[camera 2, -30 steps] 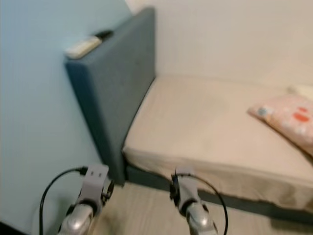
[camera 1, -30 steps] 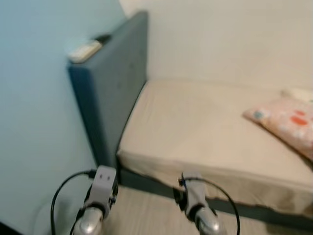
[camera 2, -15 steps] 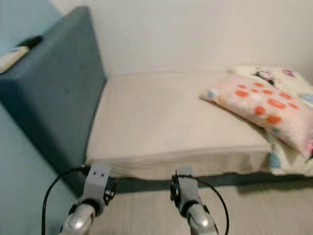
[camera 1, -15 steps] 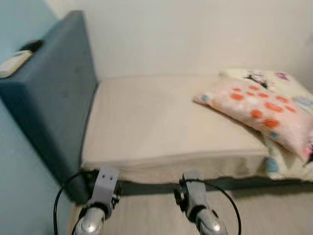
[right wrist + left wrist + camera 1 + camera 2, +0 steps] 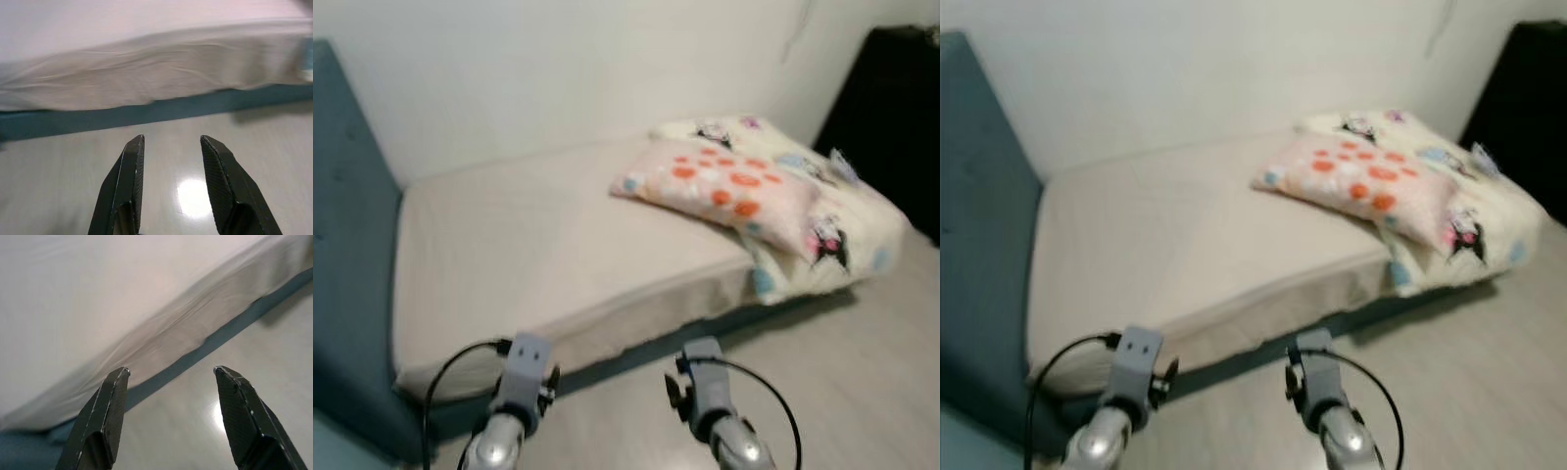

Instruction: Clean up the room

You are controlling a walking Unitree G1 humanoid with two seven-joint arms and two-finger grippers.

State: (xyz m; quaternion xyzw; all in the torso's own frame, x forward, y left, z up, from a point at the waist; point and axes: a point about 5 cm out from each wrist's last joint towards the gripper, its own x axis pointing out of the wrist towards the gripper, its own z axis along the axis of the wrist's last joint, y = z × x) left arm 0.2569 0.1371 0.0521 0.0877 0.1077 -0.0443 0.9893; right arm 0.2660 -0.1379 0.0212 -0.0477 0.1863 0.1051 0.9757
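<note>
A bed with a beige sheet (image 5: 538, 245) and a dark teal base stands before me. On its right half lies a pink pillow with orange dots (image 5: 720, 191) on top of a cream cartoon-print blanket (image 5: 832, 220) that hangs over the bed's end. My left gripper (image 5: 168, 418) is open, held high over the pale floor in front of the bed's edge. My right gripper (image 5: 171, 183) is open too, also above the floor and facing the bed's side. Nothing is between either pair of fingers.
A teal padded headboard (image 5: 342, 274) rises at the left. A white wall runs behind the bed. A dark piece of furniture (image 5: 896, 108) stands at the far right. Light wooden floor (image 5: 862, 392) stretches to the right of the bed.
The whole picture has swung to the right: the headboard slid to the left edge, and the pillow, blanket and dark furniture came into view. Both arms keep the same pose.
</note>
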